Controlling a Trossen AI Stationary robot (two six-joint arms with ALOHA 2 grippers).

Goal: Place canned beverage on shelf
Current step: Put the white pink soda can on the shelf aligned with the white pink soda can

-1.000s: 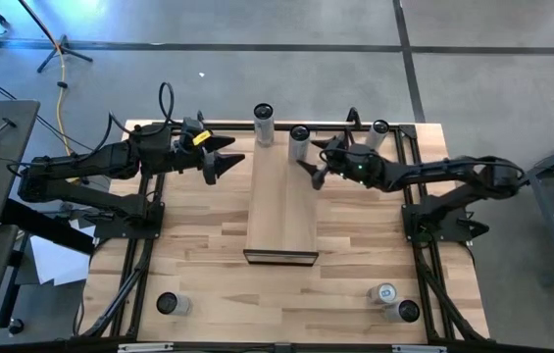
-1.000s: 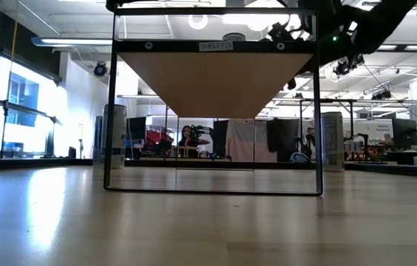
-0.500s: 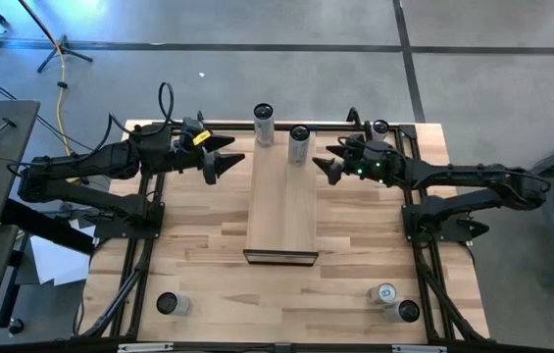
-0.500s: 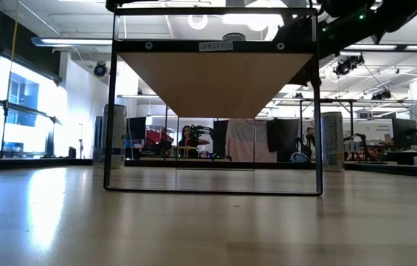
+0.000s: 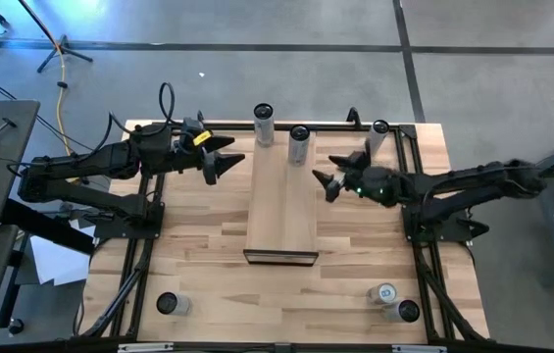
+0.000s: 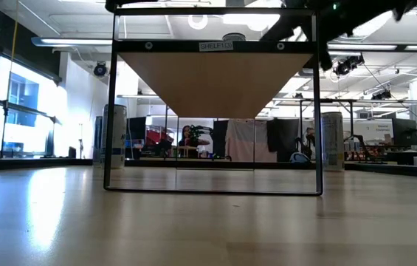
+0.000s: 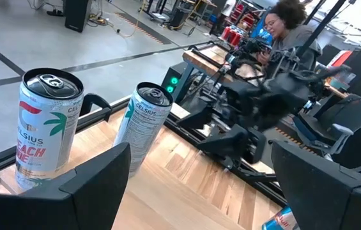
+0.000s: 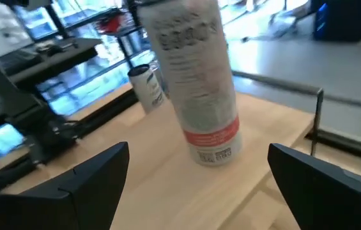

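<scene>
The shelf (image 5: pixel 281 211) is a pale board raised on a black frame at mid-table. One canned beverage (image 5: pixel 299 144) (image 8: pixel 199 83) stands upright on its base at the shelf's far end. A second can (image 5: pixel 264 124) (image 7: pixel 43 128) stands by the far left corner; whether it is on the board or behind it, I cannot tell. My right gripper (image 5: pixel 331 180) (image 8: pixel 199 185) hovers open just right of the shelf, facing the can on the board. My left gripper (image 5: pixel 222 159) (image 7: pixel 199 191) waits open left of the shelf.
More cans stand on the table: one at the far right (image 5: pixel 378 137), one near left (image 5: pixel 171 304), two near right (image 5: pixel 394 300). The low view shows the shelf's underside (image 6: pixel 215 81) and two cans (image 6: pixel 114 137) (image 6: pixel 332 140) behind it. A person (image 7: pixel 289 32) sits beyond the table.
My right gripper has drawn back from the can on the shelf, toward the table's right and near edges, rising a little and rolling about its own axis. It has stayed open. The can stands where it was.
</scene>
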